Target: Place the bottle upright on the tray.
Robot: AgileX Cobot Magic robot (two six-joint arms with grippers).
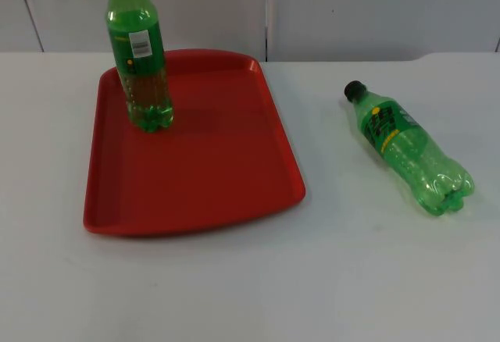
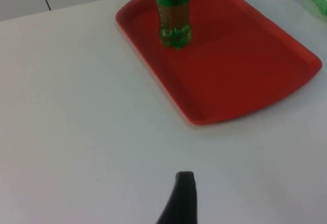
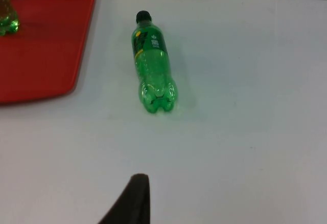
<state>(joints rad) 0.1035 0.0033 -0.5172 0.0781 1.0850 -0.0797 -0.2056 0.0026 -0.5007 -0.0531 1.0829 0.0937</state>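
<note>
A red tray [image 1: 234,194] lies on the left half of the white table. One green bottle [image 1: 141,61] stands upright in the tray's far left corner. A second green bottle [image 1: 406,147] lies on its side on the table to the right of the tray, its black cap [image 1: 355,89] pointing toward the back. My left gripper [image 2: 182,196] hovers over bare table, well away from the tray [image 2: 245,81] and the standing bottle [image 2: 173,14]. My right gripper [image 3: 134,201] hangs over bare table, a good distance short of the lying bottle [image 3: 152,63]. Neither gripper holds anything.
The grey partition wall [image 1: 351,6] closes the table at the back. Bare white table [image 1: 312,279] stretches in front of the tray and between the tray and the lying bottle.
</note>
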